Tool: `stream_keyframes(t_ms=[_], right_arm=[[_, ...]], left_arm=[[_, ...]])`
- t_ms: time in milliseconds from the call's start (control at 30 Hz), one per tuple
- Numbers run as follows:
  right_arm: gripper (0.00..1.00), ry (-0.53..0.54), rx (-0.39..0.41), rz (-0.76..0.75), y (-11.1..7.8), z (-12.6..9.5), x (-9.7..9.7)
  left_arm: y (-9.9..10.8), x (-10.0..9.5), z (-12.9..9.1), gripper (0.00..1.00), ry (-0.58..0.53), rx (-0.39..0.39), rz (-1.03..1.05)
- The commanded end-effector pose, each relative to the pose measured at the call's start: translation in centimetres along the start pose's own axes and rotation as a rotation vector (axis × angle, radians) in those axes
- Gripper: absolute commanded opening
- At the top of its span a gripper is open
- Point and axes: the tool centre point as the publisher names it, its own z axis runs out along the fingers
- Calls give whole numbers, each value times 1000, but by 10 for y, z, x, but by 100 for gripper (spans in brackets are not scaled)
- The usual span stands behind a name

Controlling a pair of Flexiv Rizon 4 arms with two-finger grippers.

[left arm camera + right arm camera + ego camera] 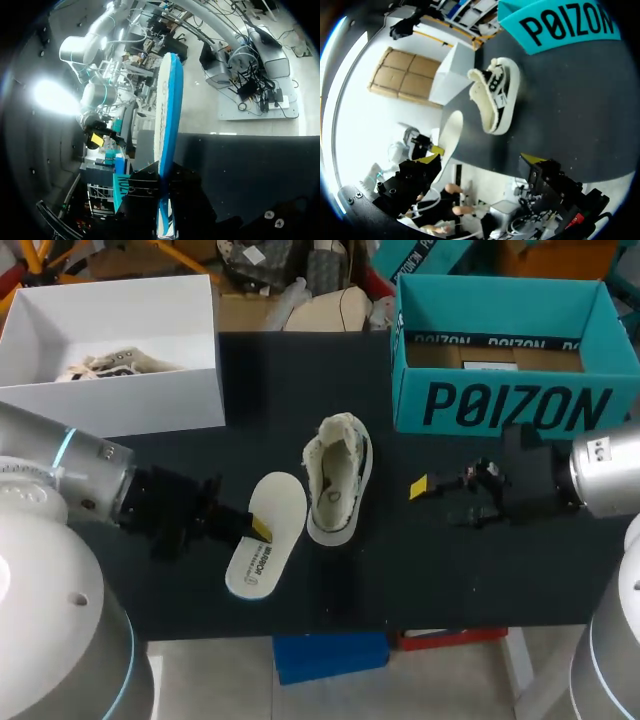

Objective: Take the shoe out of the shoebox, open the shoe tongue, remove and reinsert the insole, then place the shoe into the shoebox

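Mid-frame, the left gripper (255, 528) is pinching the removed insole (268, 540), the right gripper (420, 487) gaping empty; next probably needs sliding it into the shoe (338, 478).

The black table top (400, 570) lies dull and dark under both claws. Well apart from the left claw (258, 528), at the table's far edge, sits a white open box (120, 400). Past the near edge, roughly between the left claw and the right claw (435, 498), I see pale floor (200, 680) and a blue crate (330, 655). A hard glare (52, 97) burns off to the left claw's side.
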Motion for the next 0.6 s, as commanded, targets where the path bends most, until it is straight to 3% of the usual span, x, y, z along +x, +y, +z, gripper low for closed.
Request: stream_keyframes(t_ms=[33,233,600], right_arm=[[100,-31,15,-16,-13,-35,11],[100,-31,15,-16,-13,-35,11],[100,-31,15,-16,-13,-35,11]], left_arm=[[-1,-2,3,0,16,9,-4],[-5,-2,3,0,120,48,-6],[29,-4,19,0,280,51,55]])
